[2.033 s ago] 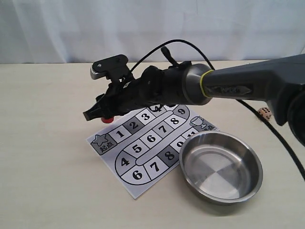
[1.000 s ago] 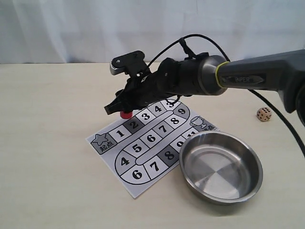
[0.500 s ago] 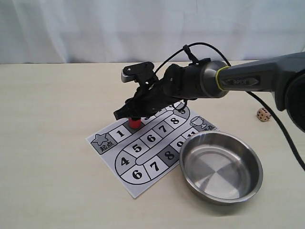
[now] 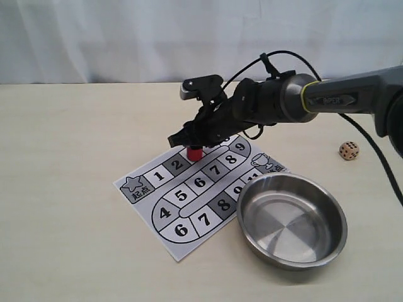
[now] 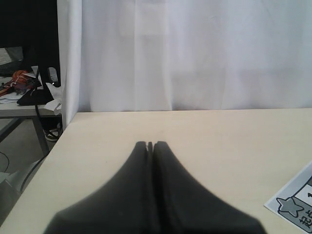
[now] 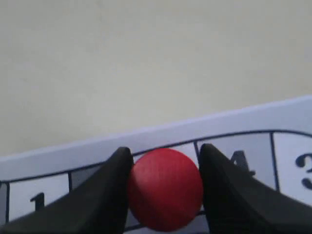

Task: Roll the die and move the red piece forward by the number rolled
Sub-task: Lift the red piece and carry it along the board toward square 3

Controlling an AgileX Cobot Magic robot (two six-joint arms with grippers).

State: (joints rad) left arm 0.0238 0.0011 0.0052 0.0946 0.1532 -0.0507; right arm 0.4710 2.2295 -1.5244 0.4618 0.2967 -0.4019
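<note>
**A:** Exterior view, front to back. Lower right: steel bowl [image 4: 291, 220], the die not in it. Its rim overlaps the right corner of the numbered board sheet [image 4: 179, 248], which lies flat on the desk [image 4: 63, 189].

**B:** The red piece?

**A:** Red piece [image 4: 194, 151] is at the centre of the frame, on the board's upper row, just right of grey square 2, about where 3 should be. The right gripper [image 4: 189, 139] is clamped on it. The right wrist view shows one jaw pressed to each side of the round wall. Whether its base rests on the paper, I cannot tell.

**B:** Handling note?

**A:** Judged, not measured: small, rigid, light, with a smooth curved side. Contact is thin on each side, so it could swivel or squirt out if pinched off-centre. It is taller than wide, so it tips readily on release. Hold it across the middle of the wall with the axis upright, and seat it flat before opening.

**B:** Die?

**A:** The die [image 4: 348, 150] is at similar depth, far right, alone on the desk and well apart from the bowl. It is a hard cube; pinch it on two opposite flat faces.

**B:** Other arm?

**A:** Left gripper [image 5: 150, 145]: jaws together, nothing between them, over bare desk.
</note>
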